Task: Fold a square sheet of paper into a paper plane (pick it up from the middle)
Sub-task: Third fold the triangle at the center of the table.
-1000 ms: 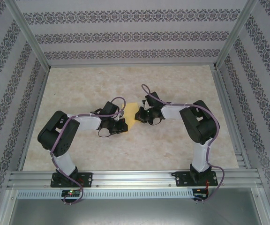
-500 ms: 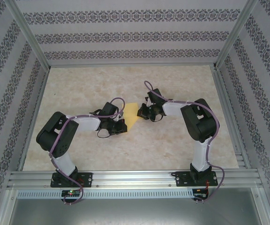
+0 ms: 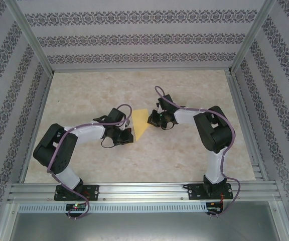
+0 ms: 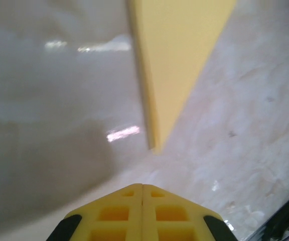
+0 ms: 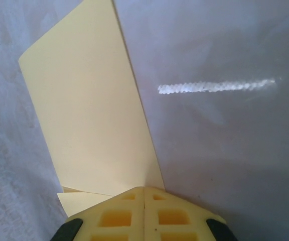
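The yellow sheet of paper [image 3: 140,123] lies flat on the table, folded into a narrow triangle whose point faces the near edge. In the left wrist view the paper [image 4: 177,65] tapers to a tip just ahead of my left gripper [image 4: 143,185]. That gripper [image 3: 132,136] is shut, holds nothing and stands a little apart from the tip. My right gripper [image 3: 151,119] is shut too. Its tips [image 5: 144,189] rest over a corner at the wide end of the paper [image 5: 89,115], where a lower layer shows beside them.
The table top [image 3: 184,155] is pale marbled stone. Metal frame rails [image 3: 245,130] and patterned walls [image 3: 144,35] enclose it on three sides. Bare table lies all round the paper and both arms.
My left gripper has risen a little and moved slightly to the left. The right gripper shifted slightly farther away.
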